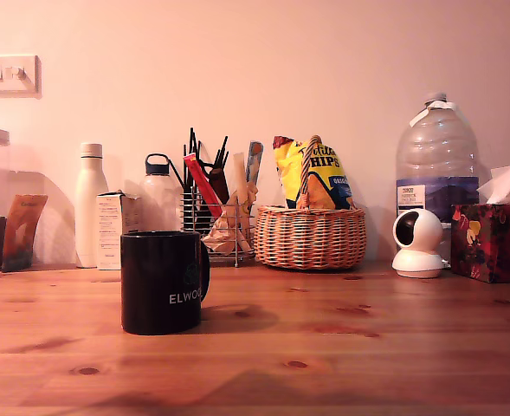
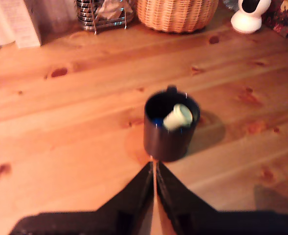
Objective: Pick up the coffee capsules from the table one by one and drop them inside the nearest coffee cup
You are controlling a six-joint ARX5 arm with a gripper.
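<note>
Pine table (image 1: pixel 341 364); mug (image 2: pixel 170 128) holds capsule (image 2: pixel 178 117).

Mint capsule (image 2: pixel 178 116) lies tilted inside upright black mug (image 2: pixel 169 128) on table (image 2: pixel 75 122).

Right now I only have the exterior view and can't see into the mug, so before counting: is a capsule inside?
Observer: Yes. The wrist view shows one pale green capsule lying tilted inside the black mug.
Operator: Is the hand holding anything?
Observer: No. The hand is shut and empty, high above the table.
Operator: Any capsules on the table?
Observer: None on the part of the table that the wrist view covers.
</note>
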